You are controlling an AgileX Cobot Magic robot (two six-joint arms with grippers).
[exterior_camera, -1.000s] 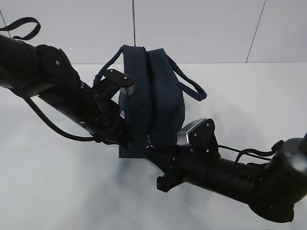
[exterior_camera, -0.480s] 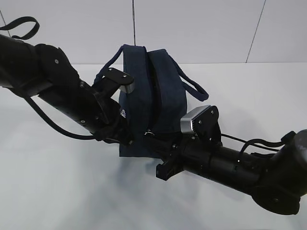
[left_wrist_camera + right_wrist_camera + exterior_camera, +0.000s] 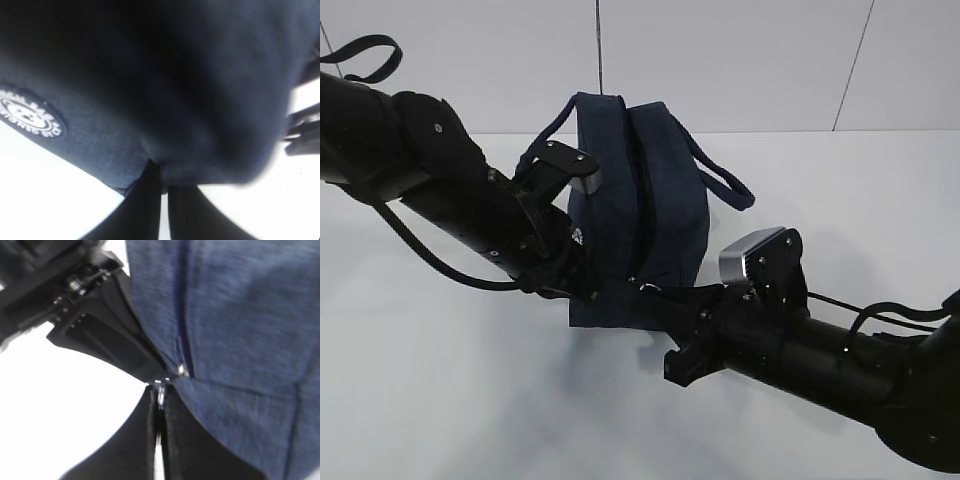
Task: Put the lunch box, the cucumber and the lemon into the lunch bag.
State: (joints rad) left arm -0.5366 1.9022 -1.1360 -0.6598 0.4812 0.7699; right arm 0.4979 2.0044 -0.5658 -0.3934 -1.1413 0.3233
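The dark navy lunch bag (image 3: 640, 200) stands upright in the middle of the table with its loop handles hanging at the sides. My left gripper (image 3: 588, 293) is shut on a fold of fabric at the bag's lower left corner, which the left wrist view shows pinched between the fingers (image 3: 150, 200). My right gripper (image 3: 665, 296) is shut on the silver ring pull (image 3: 160, 391) at the end of the zipper (image 3: 181, 315), low on the bag's near face. The lunch box, the cucumber and the lemon are out of view.
White tabletop (image 3: 440, 400) lies around the bag, with a pale wall (image 3: 740, 60) behind. A round white logo patch (image 3: 30, 117) marks the bag's side. Both black arms cross in front of the bag's base.
My right gripper has risen a little and shifted slightly to the right with the ring pull held. The left arm and the bag have barely moved.
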